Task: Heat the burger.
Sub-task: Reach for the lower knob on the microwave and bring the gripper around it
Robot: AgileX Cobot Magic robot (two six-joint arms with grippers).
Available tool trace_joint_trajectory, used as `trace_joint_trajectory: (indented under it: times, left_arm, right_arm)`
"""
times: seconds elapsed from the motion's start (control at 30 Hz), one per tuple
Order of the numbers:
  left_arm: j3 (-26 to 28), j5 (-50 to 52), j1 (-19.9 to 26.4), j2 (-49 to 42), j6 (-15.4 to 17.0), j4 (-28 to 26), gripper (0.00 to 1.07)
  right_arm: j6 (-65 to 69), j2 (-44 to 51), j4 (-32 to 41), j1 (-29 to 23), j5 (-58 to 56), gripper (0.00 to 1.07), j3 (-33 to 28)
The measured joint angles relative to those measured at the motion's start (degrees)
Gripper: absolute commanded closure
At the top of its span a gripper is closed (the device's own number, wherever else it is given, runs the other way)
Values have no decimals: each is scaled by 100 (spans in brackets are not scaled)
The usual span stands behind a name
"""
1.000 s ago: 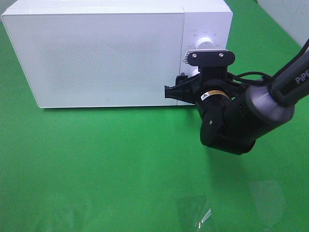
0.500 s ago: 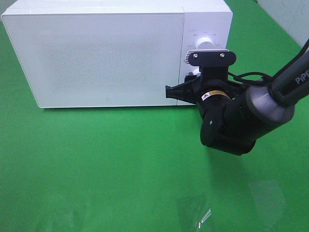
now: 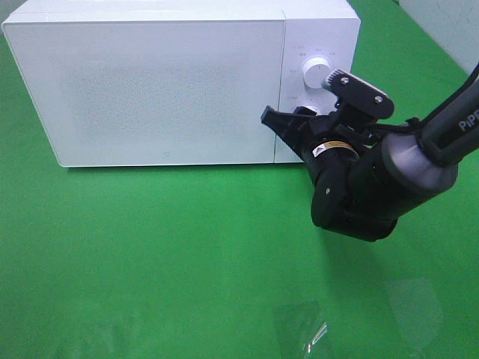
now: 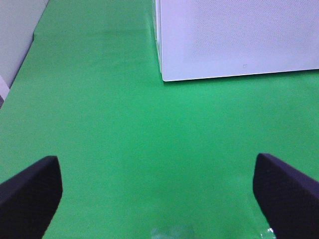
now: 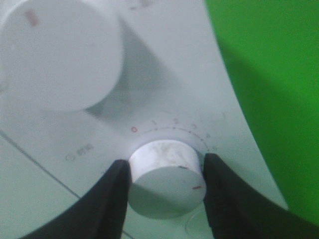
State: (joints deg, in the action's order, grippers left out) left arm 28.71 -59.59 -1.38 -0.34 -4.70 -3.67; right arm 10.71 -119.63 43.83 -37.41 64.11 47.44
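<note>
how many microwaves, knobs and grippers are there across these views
microwave: 1
knobs: 2 (upper knob, lower knob)
grippers: 2 (left gripper, right gripper)
total: 5

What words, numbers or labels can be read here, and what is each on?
"PiPE", cut off at the frame edge: right arm.
Red "0", then blurred scale digits: around the lower dial.
Markings around the upper dial: too small to read.
Yellow sticker on that arm: too small to read.
Door mark: too small to read.
</note>
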Motion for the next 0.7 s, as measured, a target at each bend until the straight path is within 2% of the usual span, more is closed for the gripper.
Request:
trace_joint_trajectory:
  times: [0.03,0.07,0.1,0.13,0.17,0.2,0.23,0.27,0.3,0.4,0.7]
  left_arm:
    - [0,0,0,0,0,0,10]
    - [0,0,0,0,0,0,10]
    - [0,0,0,0,0,0,10]
    - [0,0,0,0,0,0,10]
    - [0,0,0,0,0,0,10]
    - [0,0,0,0,0,0,10]
    - [0,0,0,0,0,0,10]
    - [0,0,0,0,0,0,10]
    - [0,0,0,0,0,0,10]
    - [0,0,0,0,0,0,10]
    - [0,0,0,0,0,0,10]
  right_arm:
    - [1112,0,-40,0,0,99,-11]
    - [1112,0,-40,0,0,99,-11]
    - [2200,0,-69,0,11,99,-23]
    - [2200,0,-69,0,11,99,-23]
    - [3260,0,-109,0,40,99,-40]
    - [3260,0,-109,0,40,99,-40]
    - [4440,0,-138,0,57,99,-52]
    - [4440,0,-138,0,57,99,-52]
    - [5472,0,-160,0,80,99,-57]
    - [6228,0,-183,0,74,99,-57]
    - [6411,0,-201,0,74,98,-57]
